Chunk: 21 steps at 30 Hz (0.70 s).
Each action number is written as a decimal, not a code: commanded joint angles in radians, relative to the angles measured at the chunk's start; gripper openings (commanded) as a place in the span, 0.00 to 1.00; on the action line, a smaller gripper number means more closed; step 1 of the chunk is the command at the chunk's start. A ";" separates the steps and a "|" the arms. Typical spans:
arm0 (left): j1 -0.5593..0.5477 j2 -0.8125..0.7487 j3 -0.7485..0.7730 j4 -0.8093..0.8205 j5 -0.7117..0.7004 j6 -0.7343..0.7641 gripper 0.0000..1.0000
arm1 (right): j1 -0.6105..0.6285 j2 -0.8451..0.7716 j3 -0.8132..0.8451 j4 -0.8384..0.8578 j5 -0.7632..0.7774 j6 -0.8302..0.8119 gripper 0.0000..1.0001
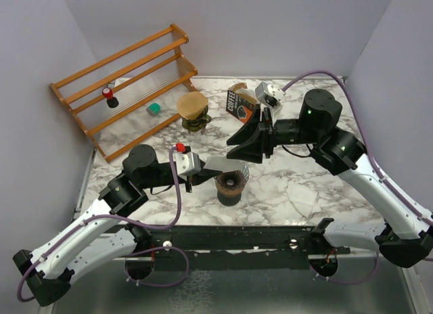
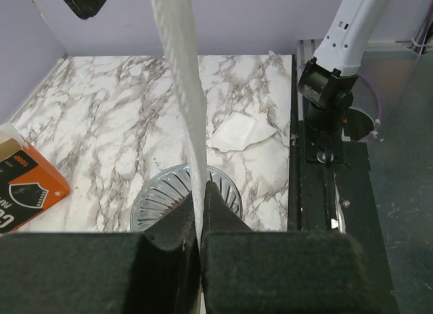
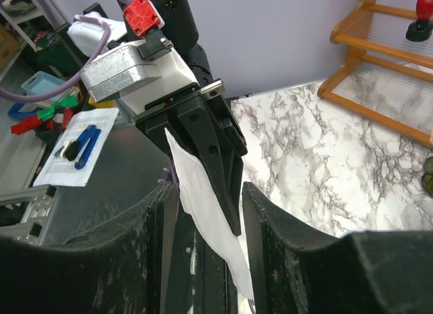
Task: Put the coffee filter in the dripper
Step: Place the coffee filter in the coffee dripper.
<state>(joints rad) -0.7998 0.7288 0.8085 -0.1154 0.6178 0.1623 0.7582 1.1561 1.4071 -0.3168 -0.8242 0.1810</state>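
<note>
Filter held flat above dripper, 2 pincers crowded together

Marble table (image 1: 325, 185) carries the glass dripper (image 1: 231, 183) near its front edge. The right pincer (image 3: 208, 189) is released, its fingers straddling both the paper and the left pincer's tips. The left pincer (image 2: 201, 192) is clenched on the white coffee filter (image 2: 179, 77), which sticks out edge-on above the dripper, not yet in it. Risks, judged: the right fingers closing here may nip the left pincer instead of the paper; 2 grips pulling apart could tear it; dropped while folded flat, it may catch the rim and slide onto the table instead of seating in the cone.
</note>
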 commanded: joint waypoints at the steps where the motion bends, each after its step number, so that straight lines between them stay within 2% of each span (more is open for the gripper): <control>1: 0.002 0.004 0.023 -0.013 0.034 0.011 0.00 | 0.013 0.010 0.018 -0.018 -0.022 -0.020 0.47; 21: 0.002 -0.016 0.012 -0.025 0.117 0.036 0.00 | 0.017 0.018 0.012 -0.028 0.076 -0.044 0.40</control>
<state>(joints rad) -0.7998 0.7242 0.8085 -0.1226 0.6762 0.1780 0.7670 1.1671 1.4071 -0.3393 -0.7780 0.1547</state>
